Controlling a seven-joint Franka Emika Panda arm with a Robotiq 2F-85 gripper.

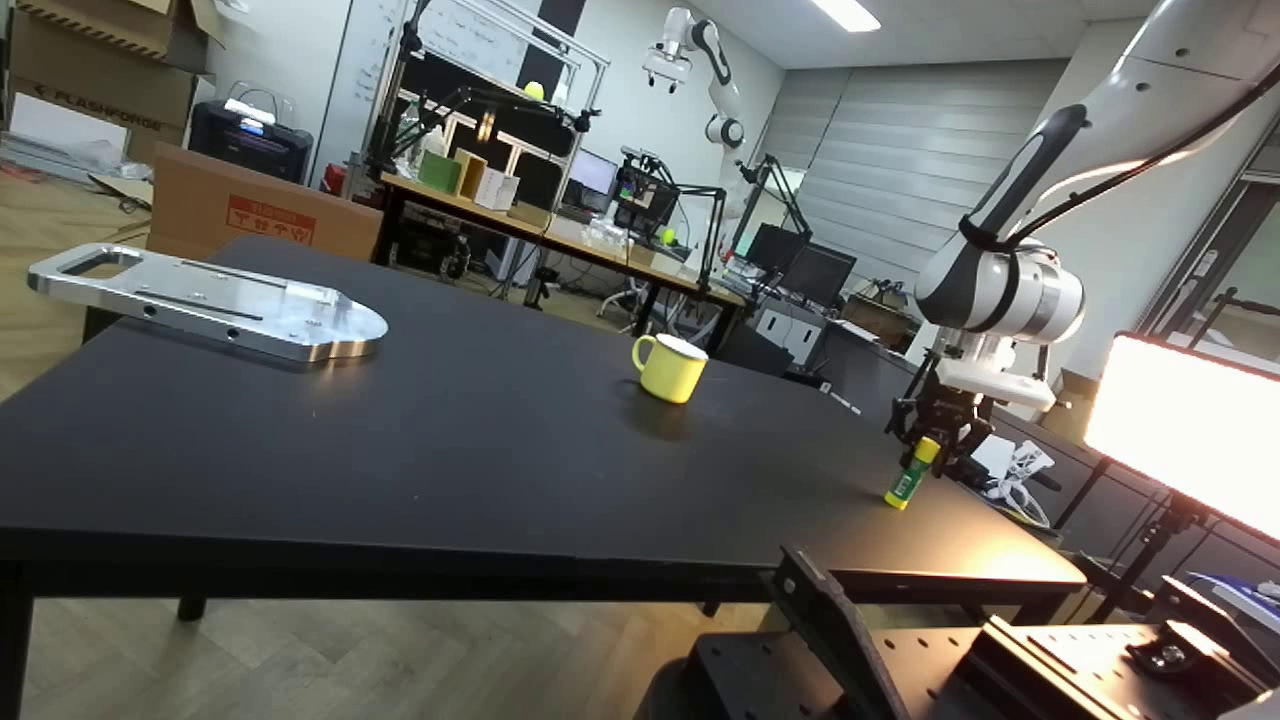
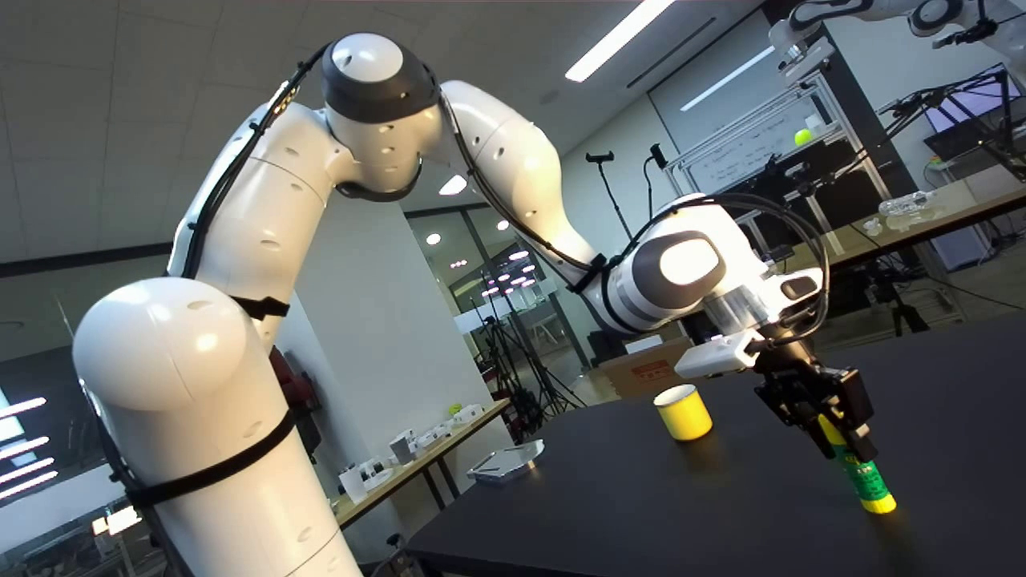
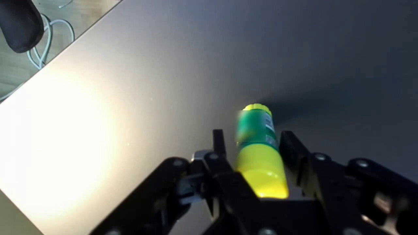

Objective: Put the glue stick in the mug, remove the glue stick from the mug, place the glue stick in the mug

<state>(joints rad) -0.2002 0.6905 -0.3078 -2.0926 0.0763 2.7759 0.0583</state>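
The one mug is small and yellow and stands on the black counter, its side handle showing in an exterior view. Its mouth appears only at a low angle, as a pale strip inside the rim, so what lies deeper cannot be seen. The one glue stick is outside the mug, well apart from it in both exterior views. It has a green label between two yellow ends.

The one end effector has its two fingers on either side of the glue stick; in the wrist view a strip of counter shows beside one fingertip. Whether they pinch the stick or merely flank it, I cannot tell; its lower end touches the counter.

One silvery metal plate lies on the counter, with the mug between it and the glue stick in both exterior views. Beyond the counter are at least three cardboard boxes, their insides hidden. One lit light panel stands near the end effector's side.
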